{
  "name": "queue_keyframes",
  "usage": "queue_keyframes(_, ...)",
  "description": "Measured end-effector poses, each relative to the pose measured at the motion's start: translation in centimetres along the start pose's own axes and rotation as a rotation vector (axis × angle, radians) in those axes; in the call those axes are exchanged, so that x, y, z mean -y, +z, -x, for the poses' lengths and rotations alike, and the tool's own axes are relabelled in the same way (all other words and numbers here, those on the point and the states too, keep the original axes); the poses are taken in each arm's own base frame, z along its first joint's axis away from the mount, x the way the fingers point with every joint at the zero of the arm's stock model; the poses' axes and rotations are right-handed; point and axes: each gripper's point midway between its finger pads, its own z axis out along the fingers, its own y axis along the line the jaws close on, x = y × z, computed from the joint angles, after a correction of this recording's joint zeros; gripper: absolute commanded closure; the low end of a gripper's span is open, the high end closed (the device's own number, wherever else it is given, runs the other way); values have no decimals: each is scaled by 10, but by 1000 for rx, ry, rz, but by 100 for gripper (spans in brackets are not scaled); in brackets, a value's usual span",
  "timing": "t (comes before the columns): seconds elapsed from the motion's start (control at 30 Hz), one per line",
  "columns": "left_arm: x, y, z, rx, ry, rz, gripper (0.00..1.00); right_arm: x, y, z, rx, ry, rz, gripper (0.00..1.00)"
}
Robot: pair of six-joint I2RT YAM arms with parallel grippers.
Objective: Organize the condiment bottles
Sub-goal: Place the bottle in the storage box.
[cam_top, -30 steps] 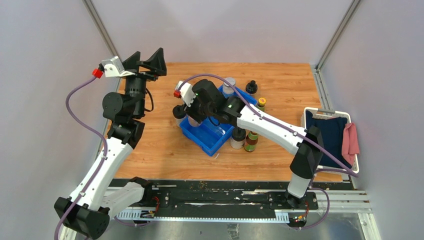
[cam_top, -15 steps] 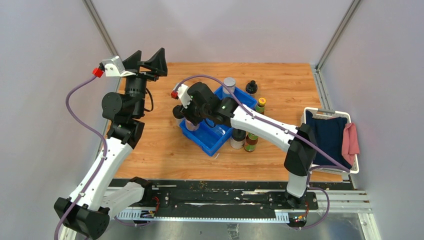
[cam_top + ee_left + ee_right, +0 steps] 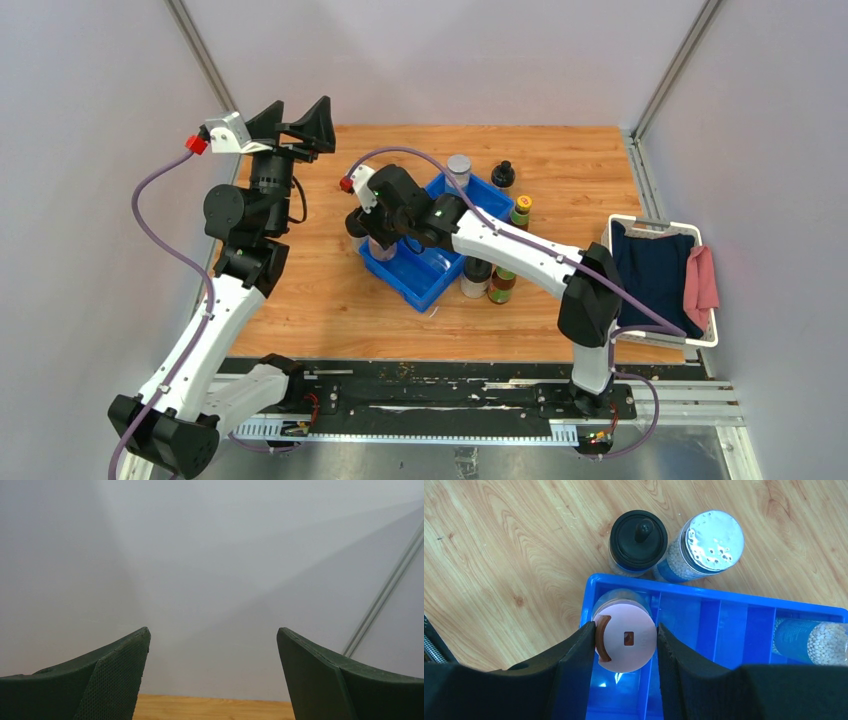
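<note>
Wooden tabletop [image 3: 499, 555]; at the tray [image 3: 734, 598] corner, right claw [image 3: 625, 628] clamps the jar [image 3: 629, 650] by its probably slick lid; left claw [image 3: 212, 630] gapes empty.

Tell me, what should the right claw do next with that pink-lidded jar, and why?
Probably ease it down and let go: the right gripper is shut on the pink-lidded jar, which is still above a corner compartment of the blue tray.

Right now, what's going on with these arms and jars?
The right gripper is shut on a pink-lid jar, holding it over a corner compartment of the blue tray. The left gripper is open, raised aside, empty. A black-lid jar and a silver-lid jar stand on the table just outside that corner.
</note>
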Motion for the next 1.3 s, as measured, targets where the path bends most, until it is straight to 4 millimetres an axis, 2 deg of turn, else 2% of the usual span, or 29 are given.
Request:
queue_keyframes(0.47,0,0,-1,-3,8,-2,0,-7,12,-13,-28,-27,41,100)
queue_keyframes(1.1,-5,7,-25,-51,20,7,1,-16,34,-53,-99,-63,151,100)
queue_keyframes(1.3,-5,8,-29,-59,21,9,1,-19,36,-56,-104,-65,167,100)
